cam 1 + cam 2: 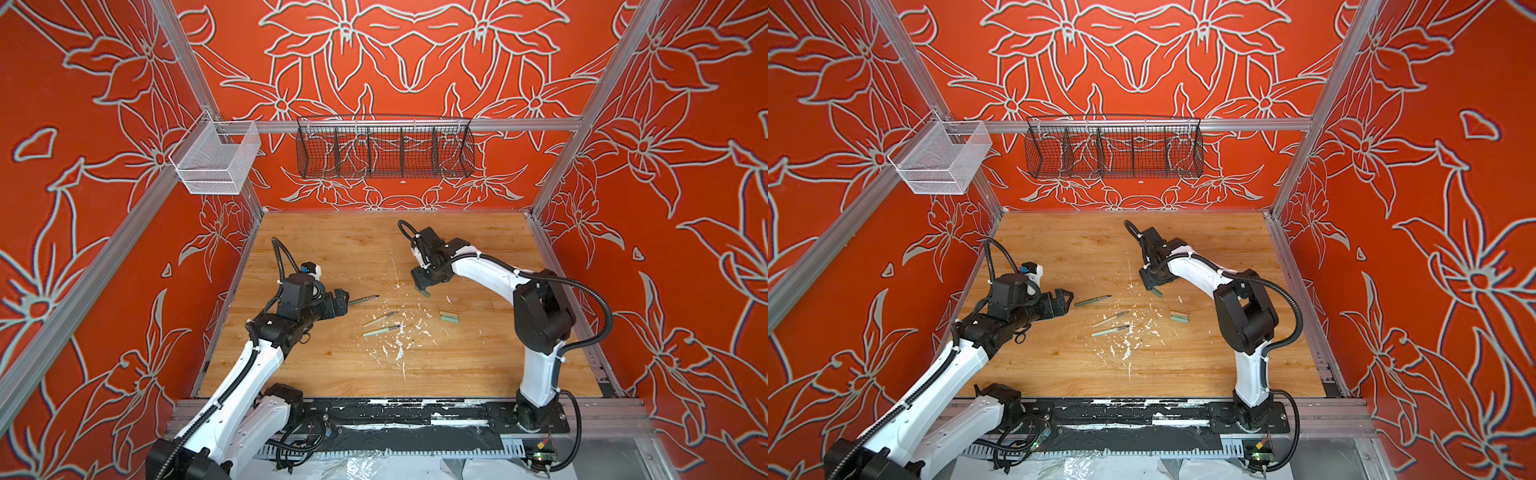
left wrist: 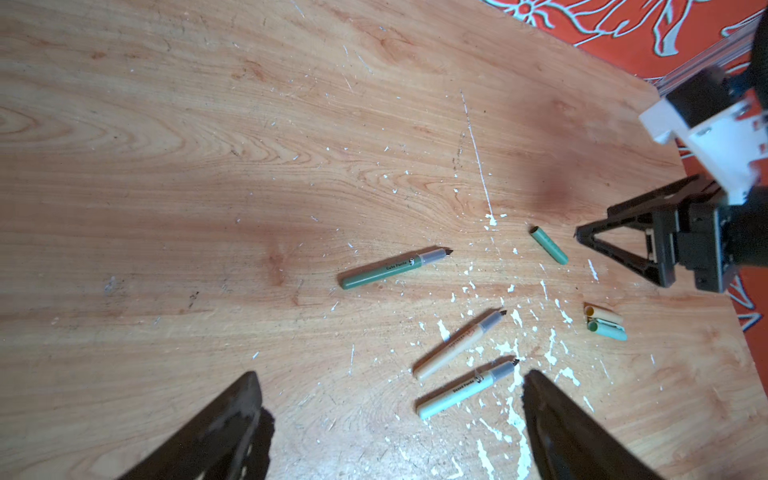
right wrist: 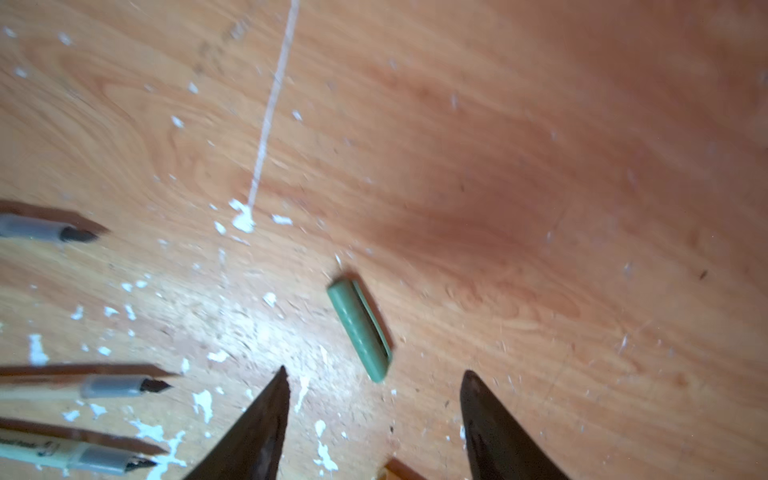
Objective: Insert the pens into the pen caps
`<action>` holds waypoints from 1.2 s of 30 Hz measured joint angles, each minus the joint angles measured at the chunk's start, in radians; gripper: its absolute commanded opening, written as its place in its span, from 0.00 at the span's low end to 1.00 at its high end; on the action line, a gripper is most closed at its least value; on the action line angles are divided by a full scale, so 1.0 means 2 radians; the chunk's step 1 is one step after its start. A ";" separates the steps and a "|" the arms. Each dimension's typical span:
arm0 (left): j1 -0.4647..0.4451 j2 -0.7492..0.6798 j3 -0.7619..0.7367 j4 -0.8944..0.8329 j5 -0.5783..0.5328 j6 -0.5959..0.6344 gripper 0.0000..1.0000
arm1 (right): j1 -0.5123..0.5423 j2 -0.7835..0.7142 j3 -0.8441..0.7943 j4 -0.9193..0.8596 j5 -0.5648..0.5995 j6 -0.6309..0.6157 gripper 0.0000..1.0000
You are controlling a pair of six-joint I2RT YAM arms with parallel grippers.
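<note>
Three pens lie uncapped on the wooden table: a dark green pen [image 1: 362,300] [image 2: 395,268], a beige pen [image 1: 380,319] [image 2: 459,345] and a pale mint pen [image 1: 381,331] [image 2: 465,390]. My left gripper [image 1: 345,302] [image 2: 388,374] is open and empty, just left of the dark green pen's blunt end. A dark green cap [image 1: 424,292] [image 3: 360,330] lies alone. My right gripper [image 1: 419,284] [image 3: 375,370] hovers low over it, open, with the cap's near end level with its fingertips. A beige cap [image 2: 604,313] and a pale green cap [image 2: 609,330] lie side by side to the right.
White paint flecks [image 1: 399,345] cover the table's middle. A black wire basket [image 1: 384,151] hangs on the back rail and a white mesh bin [image 1: 216,160] on the left rail, well above the table. Red patterned walls close in three sides.
</note>
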State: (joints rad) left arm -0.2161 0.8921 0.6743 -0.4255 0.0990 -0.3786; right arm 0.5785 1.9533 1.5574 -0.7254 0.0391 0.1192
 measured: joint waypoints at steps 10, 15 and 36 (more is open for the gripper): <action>0.000 0.023 0.004 0.000 0.005 0.000 0.97 | 0.004 0.025 0.000 -0.026 -0.091 0.029 0.63; 0.000 0.022 0.004 -0.002 -0.009 -0.001 0.97 | 0.012 0.009 -0.059 -0.018 -0.137 0.063 0.64; 0.000 0.007 0.002 -0.006 -0.027 -0.002 0.97 | -0.033 0.022 -0.077 0.089 -0.160 0.131 0.66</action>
State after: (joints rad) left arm -0.2161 0.9058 0.6781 -0.4377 0.0460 -0.3828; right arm 0.5129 1.9968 1.4025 -0.5465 -0.2802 0.3805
